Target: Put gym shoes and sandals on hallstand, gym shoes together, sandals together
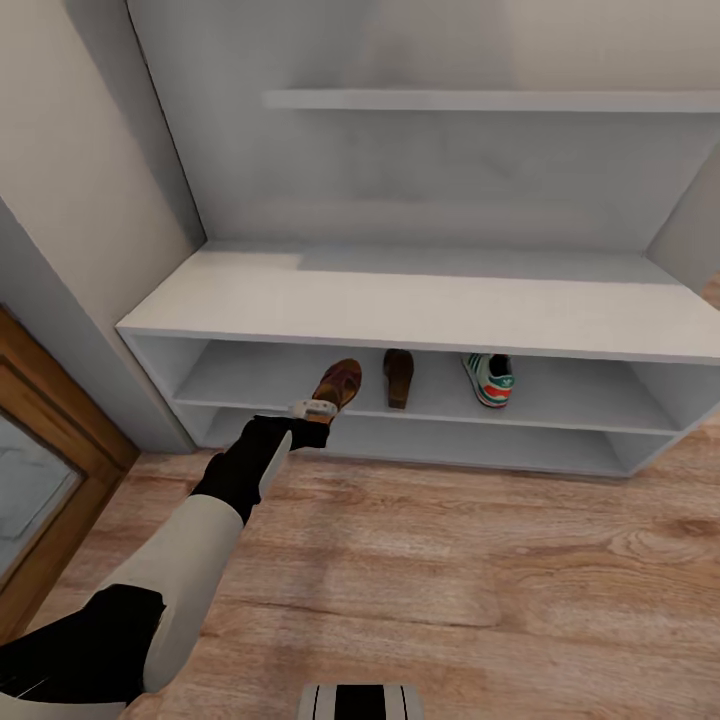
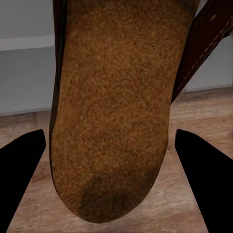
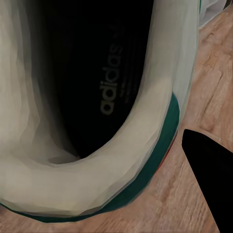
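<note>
The grey hallstand (image 1: 400, 300) stands straight ahead on the wood corridor floor (image 1: 450, 560). Its upper open shelf holds a brown sandal (image 1: 398, 377) and, to the right, a white and green gym shoe (image 1: 489, 379). My left gripper (image 1: 313, 408) is at that shelf's front edge, shut on the heel of a second sandal (image 1: 338, 384). In the left wrist view the gripper's (image 2: 110, 133) fingers (image 2: 24, 170) hug the sandal's tan footbed (image 2: 111, 97). The right wrist view shows another gym shoe (image 3: 121, 160) held close above the floor, one black finger (image 3: 208, 189) outside its heel.
A grey wall shelf (image 1: 500, 100) hangs above the bench. A wood-framed glass door (image 1: 40, 480) stands at the left. The lower open shelf (image 1: 420, 440) sits just above the floor. Part of my trunk (image 1: 360, 700) shows at the bottom edge.
</note>
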Tool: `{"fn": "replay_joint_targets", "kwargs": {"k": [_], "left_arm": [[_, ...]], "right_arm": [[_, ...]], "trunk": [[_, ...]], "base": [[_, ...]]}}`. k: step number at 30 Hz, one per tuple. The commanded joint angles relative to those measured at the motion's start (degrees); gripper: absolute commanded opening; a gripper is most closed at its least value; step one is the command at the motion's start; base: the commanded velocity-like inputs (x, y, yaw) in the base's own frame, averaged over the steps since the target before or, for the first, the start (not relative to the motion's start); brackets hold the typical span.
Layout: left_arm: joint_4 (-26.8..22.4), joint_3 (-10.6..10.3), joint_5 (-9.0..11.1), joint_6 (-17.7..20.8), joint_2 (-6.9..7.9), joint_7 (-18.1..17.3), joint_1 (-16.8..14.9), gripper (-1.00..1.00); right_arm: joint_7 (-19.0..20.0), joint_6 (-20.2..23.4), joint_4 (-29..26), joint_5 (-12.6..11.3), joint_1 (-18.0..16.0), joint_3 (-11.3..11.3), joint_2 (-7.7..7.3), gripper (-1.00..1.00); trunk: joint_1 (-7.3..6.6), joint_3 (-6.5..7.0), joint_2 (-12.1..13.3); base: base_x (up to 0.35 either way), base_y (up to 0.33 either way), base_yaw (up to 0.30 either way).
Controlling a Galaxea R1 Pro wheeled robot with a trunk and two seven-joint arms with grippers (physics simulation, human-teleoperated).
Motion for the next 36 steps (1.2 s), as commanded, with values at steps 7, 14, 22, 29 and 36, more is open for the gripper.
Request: {"fn": "replay_joint_targets", "kwargs": {"k": [7, 14, 22, 29, 36], "left_arm": [[-0.1, 0.0, -0.3, 0.3, 0.00, -0.2, 0.0, -1.00], [1.6, 0.0, -0.3, 0.7, -0.07, -0.3, 0.2, -1.00], [6.9, 0.0, -0.3, 0.4, -0.07, -0.3, 0.4, -1.00], [7.4, 0.0, -0.4, 0.3, 0.00, -0.3, 1.0, -1.00], [7.4, 0.0, -0.4, 0.3, 0.00, -0.3, 1.1, -1.00]], "right_arm": [[-0.2, 0.3, -0.1, -0.1, 0.0, 0.0, -0.01, -1.00], [-0.2, 0.3, -0.1, -0.2, 0.0, 0.0, -0.01, -1.00], [-0.2, 0.3, -0.1, -0.1, 0.0, 0.0, -0.01, -1.00], [-0.2, 0.3, -0.1, -0.1, 0.0, 0.0, 0.01, -1.00], [-0.2, 0.3, -0.1, -0.1, 0.0, 0.0, -0.01, -1.00]], "trunk": [[0.01, -0.05, 0.0], [0.01, -0.05, 0.0], [0.01, -0.05, 0.0], [0.01, -0.05, 0.0], [0.01, -0.05, 0.0]], "base": [[0.038, -0.017, 0.000], [0.121, -0.043, 0.000], [0.031, -0.013, 0.000], [0.001, 0.000, 0.000], [0.023, -0.002, 0.000]]}}
